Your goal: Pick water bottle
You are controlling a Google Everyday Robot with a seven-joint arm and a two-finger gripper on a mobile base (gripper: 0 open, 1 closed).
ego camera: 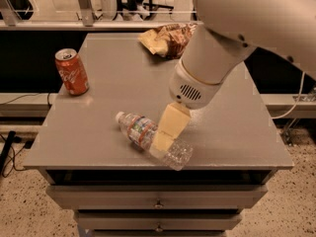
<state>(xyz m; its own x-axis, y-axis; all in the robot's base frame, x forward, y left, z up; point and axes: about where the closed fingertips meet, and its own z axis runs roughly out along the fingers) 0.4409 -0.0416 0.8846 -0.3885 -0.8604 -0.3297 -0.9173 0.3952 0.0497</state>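
The water bottle [139, 130] lies on its side near the front edge of the worktop [113, 88], cap pointing far-left. The gripper [161, 141] is down over its middle, seemingly touching it; how wide it stands I cannot tell. The bottle is not lifted, so closing and raising appear left. A red can [72, 72] stands far left.

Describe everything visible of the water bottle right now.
The water bottle is small, clear ribbed plastic with a white cap and a red, white and green label band. It lies on its side near the front edge of the table, cap toward the back left. The cream tool overlaps its middle; contact cannot be confirmed.
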